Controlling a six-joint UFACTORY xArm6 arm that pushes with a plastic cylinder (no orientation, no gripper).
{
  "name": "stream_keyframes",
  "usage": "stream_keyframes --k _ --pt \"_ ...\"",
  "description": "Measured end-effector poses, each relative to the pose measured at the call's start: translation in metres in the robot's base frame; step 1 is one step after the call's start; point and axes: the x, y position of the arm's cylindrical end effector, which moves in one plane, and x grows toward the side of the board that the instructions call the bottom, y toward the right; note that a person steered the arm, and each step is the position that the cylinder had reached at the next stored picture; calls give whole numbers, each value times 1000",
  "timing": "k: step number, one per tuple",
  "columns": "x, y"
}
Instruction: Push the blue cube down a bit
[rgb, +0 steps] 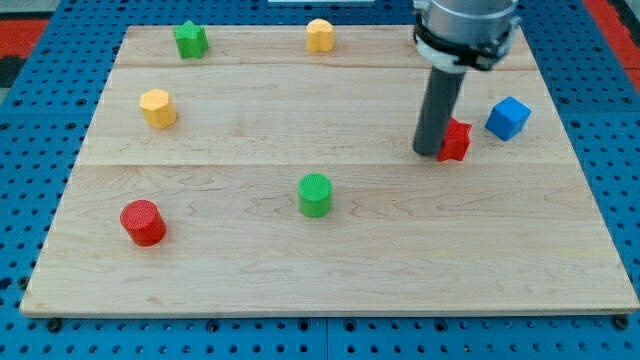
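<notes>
Rod's end effector, my tip (428, 153), gripless, holds nothing; touches red block (456, 140), left of blue cube (508, 118).

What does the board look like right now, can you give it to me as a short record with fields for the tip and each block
tip: my tip touches the wooden board, just left of the red block
blue cube: near the view's right edge, right of the tip
red block: between tip and blue cube, shape unclear
green cylinder: board centre
red cylinder: lower left
yellow hexagonal block: left side
green star-shaped block: top left
yellow block: top centre
task state: blue cube not touched by tip
</notes>
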Motion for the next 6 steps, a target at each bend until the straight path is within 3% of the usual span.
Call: stream_keyframes --k 1,2,3,4,5,6 --pt "-4 -47" --pt "-60 -7" --pt "-71 87" --pt "18 97" --pt "39 88" --pt "-2 69"
